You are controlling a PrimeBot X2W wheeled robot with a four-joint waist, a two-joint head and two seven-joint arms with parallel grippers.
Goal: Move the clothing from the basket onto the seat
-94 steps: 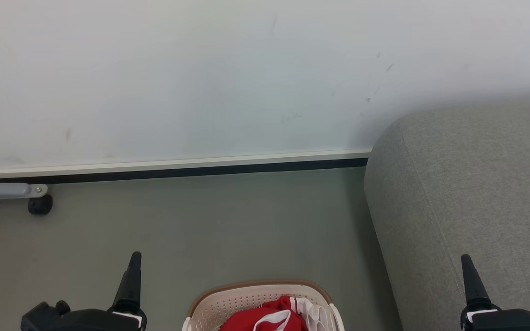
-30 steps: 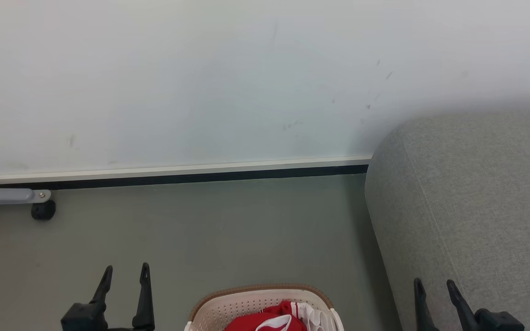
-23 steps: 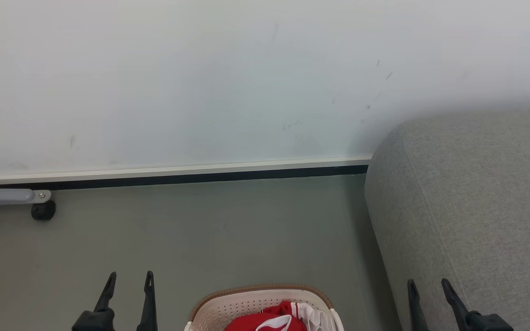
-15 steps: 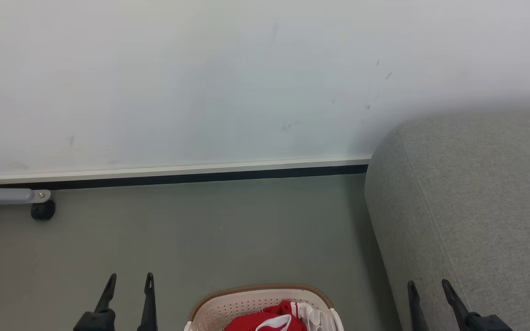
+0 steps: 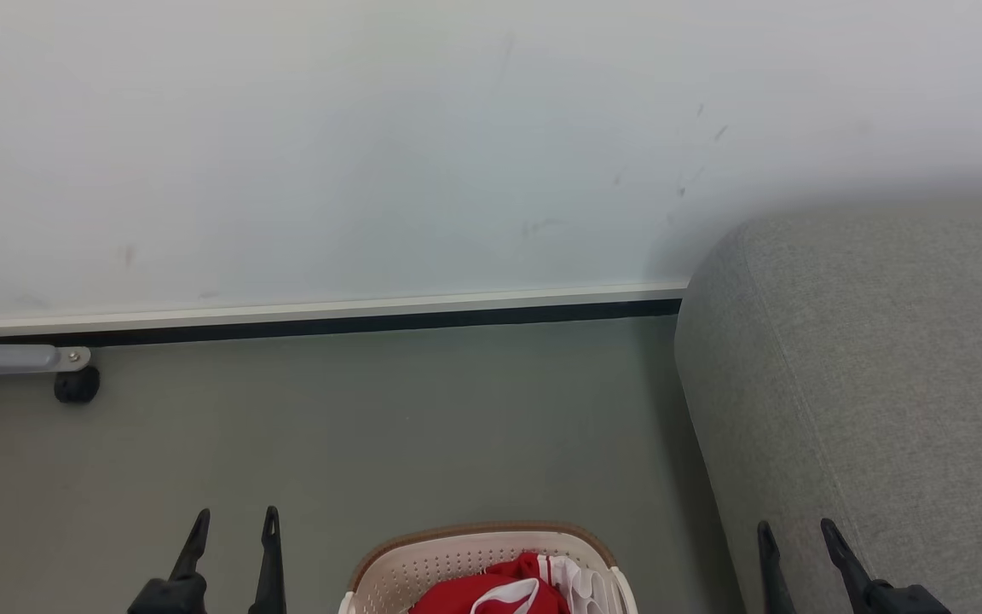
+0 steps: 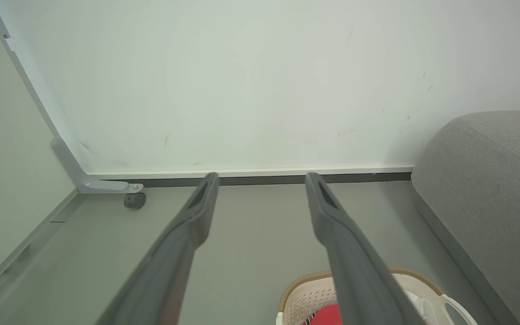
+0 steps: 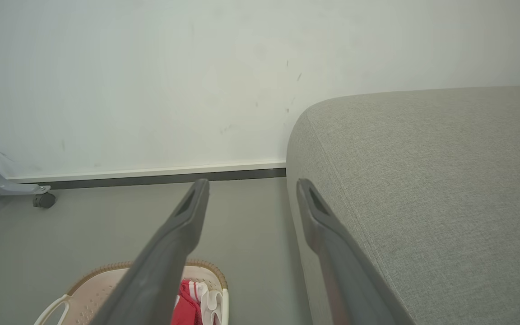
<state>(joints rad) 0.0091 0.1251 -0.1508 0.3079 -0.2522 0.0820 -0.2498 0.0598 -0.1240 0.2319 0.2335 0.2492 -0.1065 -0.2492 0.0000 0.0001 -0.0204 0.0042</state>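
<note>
Fingers [image 5: 267, 550] of the left gripper [image 5: 237, 512] and right gripper [image 5: 795, 524] are held spread, empty. Red, white-trimmed clothing [image 5: 465, 597] is seen bunched in the cream perforated basket [image 5: 423, 563] at 6 o'clock, the seat [image 5: 883, 367] at 3 o'clock.

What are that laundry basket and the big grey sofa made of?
Basket: looks like cream moulded plastic, matte, punched with small holes; its brown rim seems woven-look. Sofa: grey woven fabric upholstery, judging by its fine weave and stitched seam.
</note>
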